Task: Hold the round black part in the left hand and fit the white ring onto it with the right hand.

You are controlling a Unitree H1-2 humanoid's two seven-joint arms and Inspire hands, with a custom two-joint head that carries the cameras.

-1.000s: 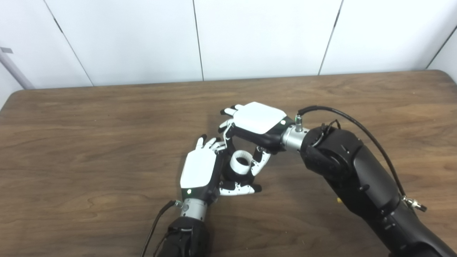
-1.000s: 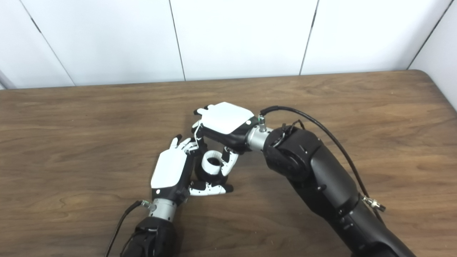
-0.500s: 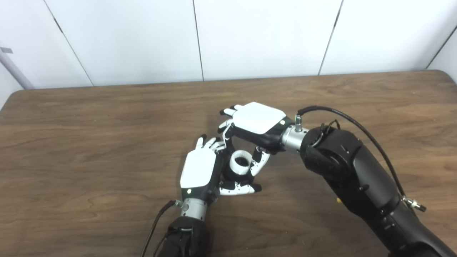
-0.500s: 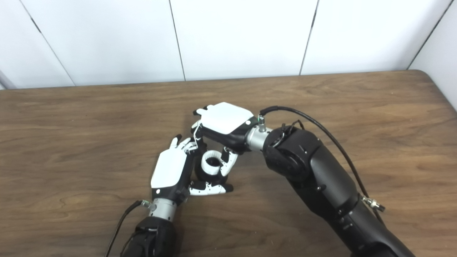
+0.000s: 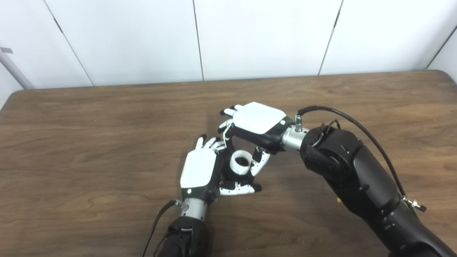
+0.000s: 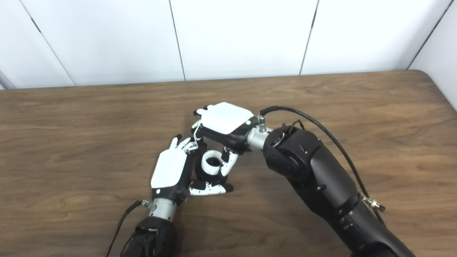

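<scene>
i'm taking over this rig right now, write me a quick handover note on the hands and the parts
Left hand: shut on the round black part, held above the brown wooden table.
Right hand: over it, fingers and thumb pinching the white plastic ring.
Done: ring sits on top of the black part, opening facing up.
Left: whether it is fully seated cannot be told; press it home if needed, then release the right hand.

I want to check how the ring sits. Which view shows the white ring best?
The left eye view, slightly: the white ring shows its opening and side wall between the left hand and right hand. The right eye view shows the same ring, with the right hand's fingers just as close around it.
</scene>
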